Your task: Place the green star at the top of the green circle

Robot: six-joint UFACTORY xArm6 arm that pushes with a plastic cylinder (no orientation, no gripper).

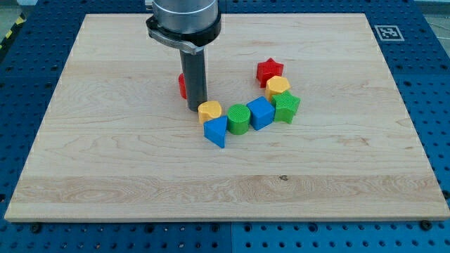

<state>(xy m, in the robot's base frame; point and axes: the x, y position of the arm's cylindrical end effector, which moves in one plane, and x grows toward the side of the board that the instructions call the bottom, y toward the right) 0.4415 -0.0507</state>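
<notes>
Presently: approach step, green star (286, 106) not yet engaged.
No hand fitted; tip (195, 108) beside yellow block (209, 110), must round to star, push toward green circle (239, 118) top.

The board (140, 169) is pale wood with a fine grain, smooth and matt. The rod looks like dark matt metal down to my tip (195, 108). Just right of my tip, the green circle (238, 119) and green star (286, 107) look like ribbed matt plastic. The base (429, 84) is blue perforated metal.
</notes>
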